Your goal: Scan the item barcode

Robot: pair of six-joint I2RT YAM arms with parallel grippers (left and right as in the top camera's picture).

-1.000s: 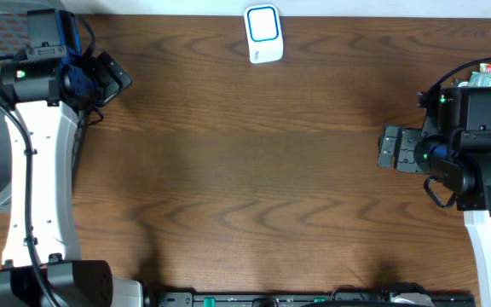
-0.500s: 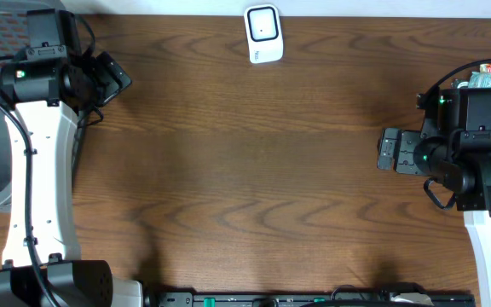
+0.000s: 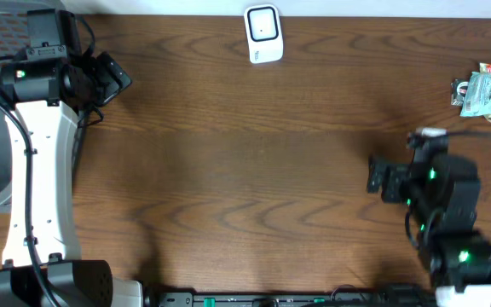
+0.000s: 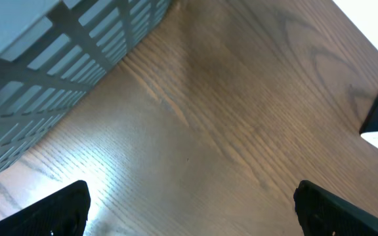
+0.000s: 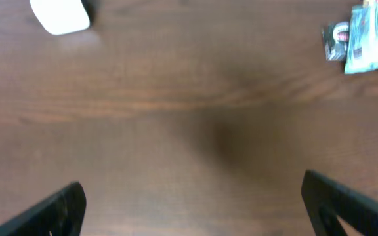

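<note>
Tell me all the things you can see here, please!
scanner: one, white with a blue-edged window, middle of the table's far edge
packets: several, one blue-green and shiny, far right edge of the table
basket: one, grey mesh, on the table at the left
table: one, dark brown wood, under everything
left fingers: two, black, open, holding nothing, near the basket
right fingers: two, black, open, holding nothing, over bare wood on the right

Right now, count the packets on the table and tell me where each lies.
Several. The packets lie near the right edge of the table, far from the scanner. Others may sit beyond the frame's right border.
</note>
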